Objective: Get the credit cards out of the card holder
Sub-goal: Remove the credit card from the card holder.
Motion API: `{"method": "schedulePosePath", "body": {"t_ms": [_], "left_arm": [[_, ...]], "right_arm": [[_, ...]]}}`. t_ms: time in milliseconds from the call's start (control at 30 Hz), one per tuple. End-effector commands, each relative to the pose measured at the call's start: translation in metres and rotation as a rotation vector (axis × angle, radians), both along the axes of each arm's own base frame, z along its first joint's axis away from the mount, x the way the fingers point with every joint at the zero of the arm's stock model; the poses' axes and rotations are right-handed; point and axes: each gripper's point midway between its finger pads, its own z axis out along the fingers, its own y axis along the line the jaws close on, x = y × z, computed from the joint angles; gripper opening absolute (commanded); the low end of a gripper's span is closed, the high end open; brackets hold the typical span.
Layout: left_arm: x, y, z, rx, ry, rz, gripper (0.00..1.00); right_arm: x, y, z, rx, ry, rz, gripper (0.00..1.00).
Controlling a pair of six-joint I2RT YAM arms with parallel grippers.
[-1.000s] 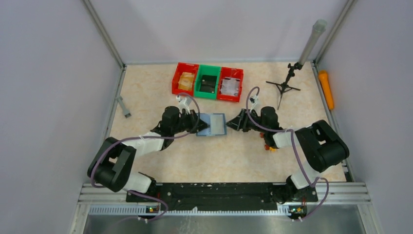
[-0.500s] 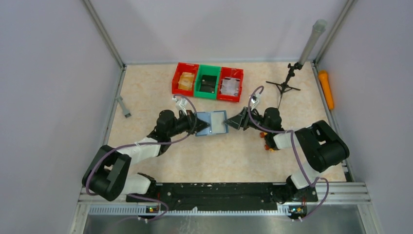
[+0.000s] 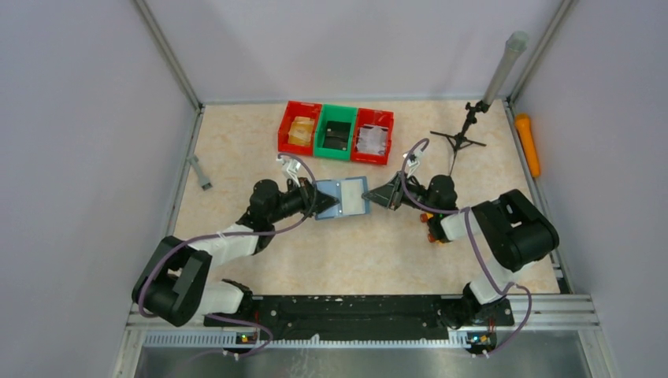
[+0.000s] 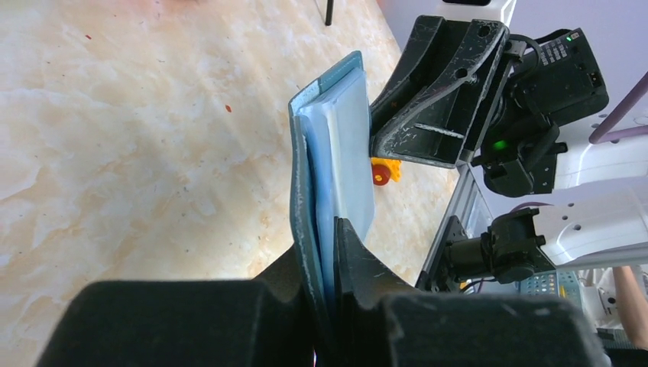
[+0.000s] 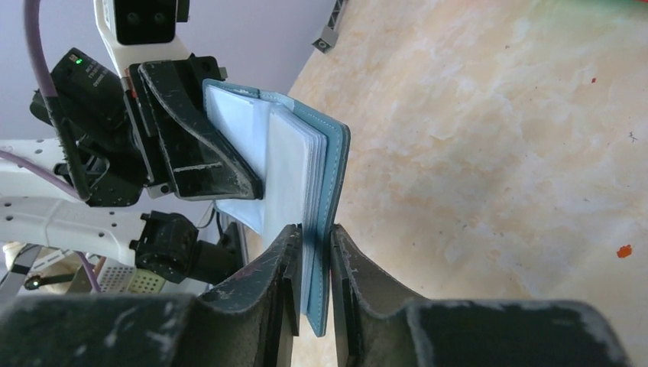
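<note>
The teal-blue card holder point(image 3: 345, 197) is held off the table between both grippers, opened out with its pale blue-grey inside facing up. My left gripper point(image 3: 321, 202) is shut on its left edge, and in the left wrist view point(image 4: 321, 245) its jaws pinch the holder point(image 4: 336, 153). My right gripper point(image 3: 372, 195) is closing on the right edge, and in the right wrist view point(image 5: 313, 237) its jaws stand either side of the cover and inner leaves point(image 5: 321, 168). No dark credit card shows in the holder. A dark flat piece point(image 3: 337, 135) lies in the green bin.
Two red bins point(image 3: 298, 128) point(image 3: 372, 137) flank the green bin point(image 3: 337, 116) at the back. A small tripod stand point(image 3: 461, 138) stands back right. An orange cylinder point(image 3: 528, 144) lies by the right wall and a grey tool point(image 3: 200, 172) at the left. A yellow-orange toy point(image 3: 435, 236) lies by the right arm.
My right gripper has risen and is closing on the holder's right edge. My left arm has risen a little, still holding the left edge. The holder has lifted slightly.
</note>
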Motion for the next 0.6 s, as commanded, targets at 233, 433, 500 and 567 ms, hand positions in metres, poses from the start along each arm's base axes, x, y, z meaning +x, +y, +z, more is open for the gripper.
{"method": "schedulePosePath", "body": {"t_ms": [233,433,500,567], "left_arm": [[0.011,-0.006,0.006,0.008,-0.028,-0.011,0.37],[0.013,-0.010,-0.001,0.023,-0.008,-0.025,0.54],[0.014,-0.012,-0.005,0.031,0.000,-0.029,0.60],[0.016,-0.013,-0.012,0.052,0.023,-0.024,0.62]], "right_arm": [[-0.016,0.017,0.013,0.023,-0.084,0.122,0.15],[-0.020,0.021,0.015,0.038,-0.082,0.150,0.12],[-0.022,0.025,0.017,0.049,-0.084,0.166,0.11],[-0.024,0.028,0.016,0.052,-0.076,0.177,0.09]]}}
